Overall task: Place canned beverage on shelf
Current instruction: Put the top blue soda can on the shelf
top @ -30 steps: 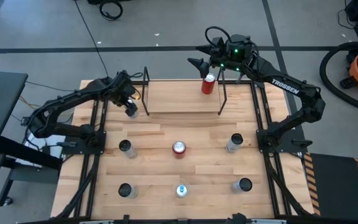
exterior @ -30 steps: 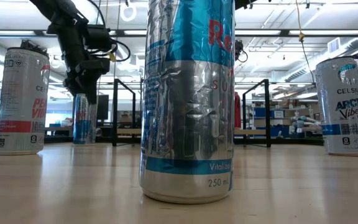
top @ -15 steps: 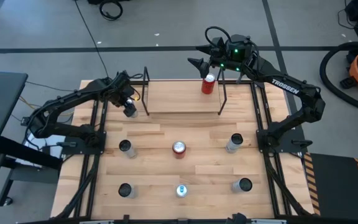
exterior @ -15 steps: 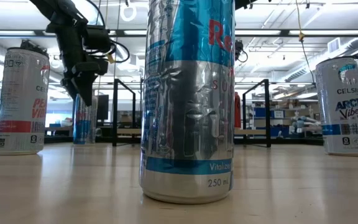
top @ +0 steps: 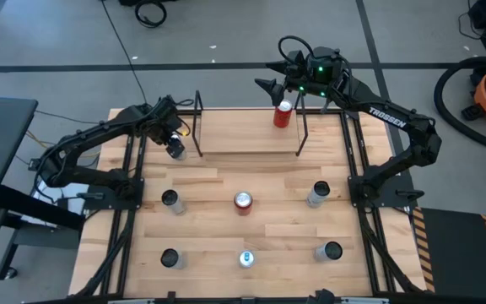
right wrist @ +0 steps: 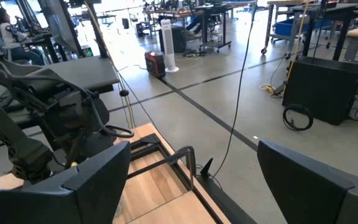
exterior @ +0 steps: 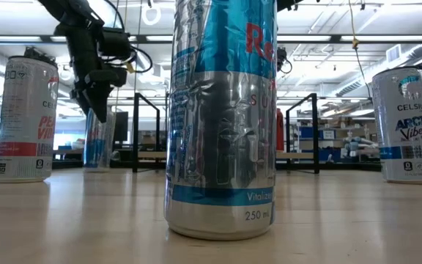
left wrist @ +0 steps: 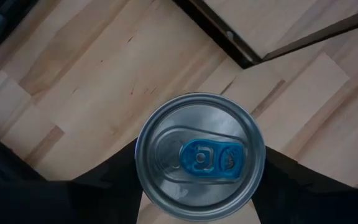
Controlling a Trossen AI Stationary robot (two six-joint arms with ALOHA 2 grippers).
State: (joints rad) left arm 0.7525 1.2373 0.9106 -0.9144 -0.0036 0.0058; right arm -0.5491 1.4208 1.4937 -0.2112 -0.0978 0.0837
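A silver can with a blue tab stands upright just left of the shelf's left wire frame. My left gripper is above it and shut on it; in the low view the gripper covers the can's top. The shelf is a pale board between two black frames. A red can stands at the shelf's right end. My right gripper hovers open above and behind that red can, level and pointing toward the table's left. Nothing is between its fingers. My left gripper pinches the can's upper wall just under the rim between its two fingers, one on each side. The fingers come from above, pointing down. The can stays upright with its base at table level; whether it is lifted, I cannot tell.
Several other cans stand on the table in two rows. The near middle one fills the low view. Black rails run along both table sides.
My left gripper has closed on the silver can under it, and the can has stayed about where it was, still upright.
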